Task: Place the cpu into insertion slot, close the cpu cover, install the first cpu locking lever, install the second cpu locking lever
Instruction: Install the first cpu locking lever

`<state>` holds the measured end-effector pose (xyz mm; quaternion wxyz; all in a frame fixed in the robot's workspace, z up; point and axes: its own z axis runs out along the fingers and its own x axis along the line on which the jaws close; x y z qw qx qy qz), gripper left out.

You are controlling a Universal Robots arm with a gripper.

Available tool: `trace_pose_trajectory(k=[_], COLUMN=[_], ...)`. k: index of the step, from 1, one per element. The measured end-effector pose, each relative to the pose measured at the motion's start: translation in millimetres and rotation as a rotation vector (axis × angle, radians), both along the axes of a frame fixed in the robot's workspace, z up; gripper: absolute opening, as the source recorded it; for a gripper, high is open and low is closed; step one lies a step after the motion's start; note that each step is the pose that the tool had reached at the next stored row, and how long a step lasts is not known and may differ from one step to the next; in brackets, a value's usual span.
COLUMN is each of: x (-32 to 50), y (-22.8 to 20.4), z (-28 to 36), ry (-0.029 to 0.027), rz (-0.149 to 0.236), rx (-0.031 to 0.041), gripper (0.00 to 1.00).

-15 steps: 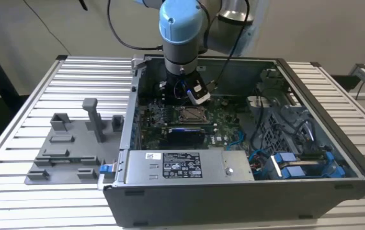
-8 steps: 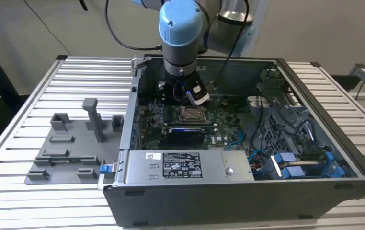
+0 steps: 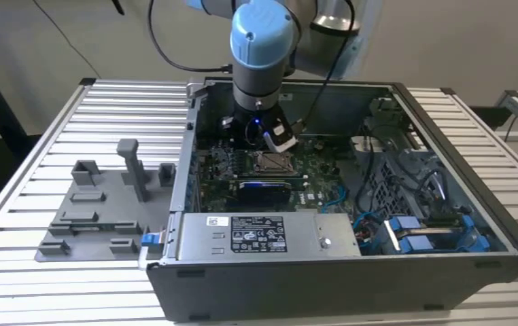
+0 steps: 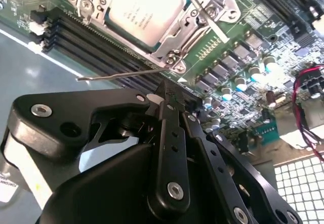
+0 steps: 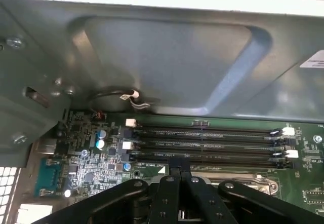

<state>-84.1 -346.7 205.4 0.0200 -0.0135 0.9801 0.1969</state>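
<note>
The cpu (image 4: 144, 8) lies flat in the insertion slot (image 3: 272, 161), its silvery top facing up. The cpu cover (image 4: 178, 30) is down around it as a metal frame. One thin wire locking lever (image 4: 119, 75) sticks out sideways from the socket corner, raised off the board. A second flat silver lever (image 4: 215, 29) runs along the cover's other side. My gripper (image 4: 165, 88) hangs just beside the thin lever, close to the socket corner; its black fingers meet at the tip with nothing between them. In the first wrist view the gripper (image 5: 178, 162) sits over the memory slots.
The arm reaches down into an open computer case (image 3: 459, 224). Empty memory slots (image 5: 202, 138) run beside the socket, with the case wall (image 5: 167, 62) beyond. Red cables (image 4: 310, 95) and capacitors (image 4: 240, 82) lie nearby. A power supply (image 3: 259, 234) and a grey fixture (image 3: 105, 204) stand at the exterior view's front and left.
</note>
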Motion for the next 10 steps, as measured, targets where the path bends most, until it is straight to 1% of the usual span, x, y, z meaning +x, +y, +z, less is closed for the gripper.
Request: trace_pose_trajectory(k=[10], x=[6.5], y=[-0.4], z=[-4.9], ry=[0.0001], rz=[0.000], rx=[-0.0002], gripper=[0.11])
